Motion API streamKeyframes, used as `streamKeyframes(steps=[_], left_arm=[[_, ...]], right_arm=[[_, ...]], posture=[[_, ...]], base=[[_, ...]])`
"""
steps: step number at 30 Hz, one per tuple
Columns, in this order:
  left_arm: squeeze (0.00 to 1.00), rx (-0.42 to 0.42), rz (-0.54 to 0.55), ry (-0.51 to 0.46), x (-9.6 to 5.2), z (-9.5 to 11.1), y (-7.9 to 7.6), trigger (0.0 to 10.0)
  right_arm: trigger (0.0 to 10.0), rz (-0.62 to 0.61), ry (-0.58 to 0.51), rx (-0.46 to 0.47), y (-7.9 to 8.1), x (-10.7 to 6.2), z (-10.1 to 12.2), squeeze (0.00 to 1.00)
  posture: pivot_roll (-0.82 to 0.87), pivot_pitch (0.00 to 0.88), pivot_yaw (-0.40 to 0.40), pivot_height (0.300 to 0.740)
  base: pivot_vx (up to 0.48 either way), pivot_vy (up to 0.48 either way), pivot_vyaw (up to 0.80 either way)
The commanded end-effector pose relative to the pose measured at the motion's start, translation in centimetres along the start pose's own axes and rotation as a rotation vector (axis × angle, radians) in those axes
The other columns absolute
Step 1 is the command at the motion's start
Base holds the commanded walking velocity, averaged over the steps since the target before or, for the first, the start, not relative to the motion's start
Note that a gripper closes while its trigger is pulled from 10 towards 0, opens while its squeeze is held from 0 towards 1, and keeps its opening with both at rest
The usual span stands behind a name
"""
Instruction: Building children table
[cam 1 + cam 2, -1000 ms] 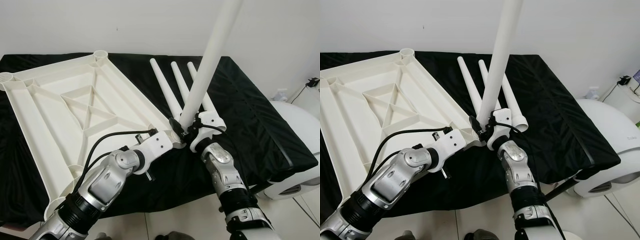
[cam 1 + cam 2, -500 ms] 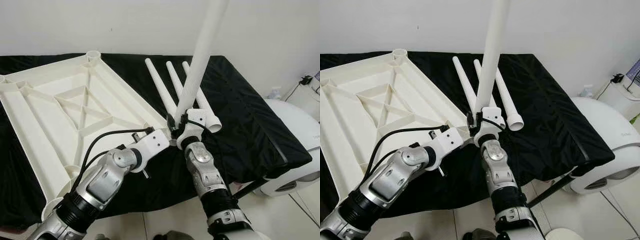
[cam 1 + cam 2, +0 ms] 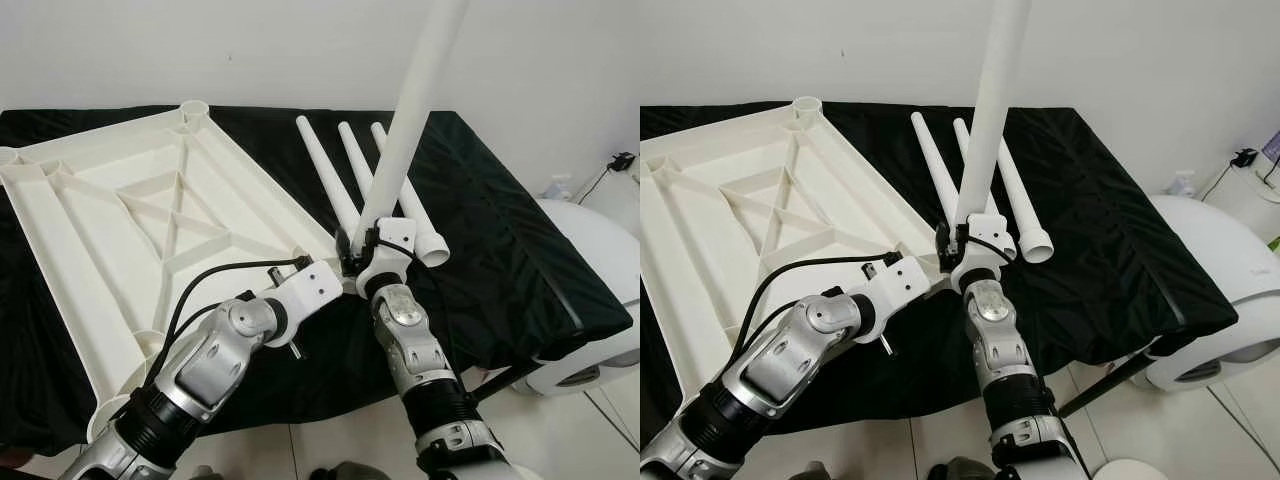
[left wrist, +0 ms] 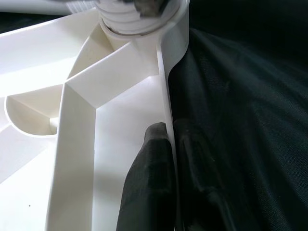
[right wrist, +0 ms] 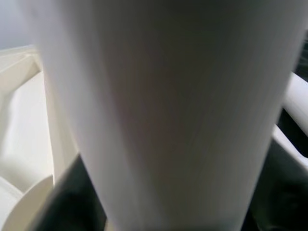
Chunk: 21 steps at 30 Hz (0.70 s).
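The upright white table leg (image 3: 405, 140) runs out of frame at its top, and its foot is hidden behind the right claw (image 3: 362, 262), which is clamped around it at the near right corner of the upturned white tabletop (image 3: 120, 220). The left claw (image 4: 166, 178) pinches the tabletop's edge rib just beside that corner socket. Three more legs (image 3: 345, 180) lie side by side on the black-draped worktop (image 3: 500, 230), partly screened by the raised one. A white rounded appliance (image 3: 605, 290) sits at right, cut off
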<state>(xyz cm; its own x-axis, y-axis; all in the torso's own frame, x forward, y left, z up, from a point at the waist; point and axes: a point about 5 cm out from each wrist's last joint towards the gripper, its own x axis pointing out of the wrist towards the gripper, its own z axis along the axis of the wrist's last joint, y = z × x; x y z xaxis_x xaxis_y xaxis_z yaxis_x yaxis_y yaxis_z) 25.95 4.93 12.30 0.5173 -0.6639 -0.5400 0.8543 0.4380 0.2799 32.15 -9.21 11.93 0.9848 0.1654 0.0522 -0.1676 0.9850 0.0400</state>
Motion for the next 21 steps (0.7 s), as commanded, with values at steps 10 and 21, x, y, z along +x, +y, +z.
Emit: streamKeyframes(steps=[10, 21], left_arm=[[0.0, 0.007, -0.16, 0.007, 0.8, -0.3, -2.5, 10.0], [0.0, 0.014, -0.157, 0.006, 0.8, -0.2, -2.3, 10.0]], right_arm=[[10.0, 0.234, -0.053, 0.002, -2.1, -0.8, 0.4, 0.82], [10.0, 0.536, -0.049, -0.032, -4.6, -0.5, 1.6, 0.0]], posture=[[0.03, 0.0, -0.086, 0.74], [0.03, 0.0, -0.086, 0.74]], base=[[0.0, 0.0, 0.0], [0.0, 0.0, 0.0]])
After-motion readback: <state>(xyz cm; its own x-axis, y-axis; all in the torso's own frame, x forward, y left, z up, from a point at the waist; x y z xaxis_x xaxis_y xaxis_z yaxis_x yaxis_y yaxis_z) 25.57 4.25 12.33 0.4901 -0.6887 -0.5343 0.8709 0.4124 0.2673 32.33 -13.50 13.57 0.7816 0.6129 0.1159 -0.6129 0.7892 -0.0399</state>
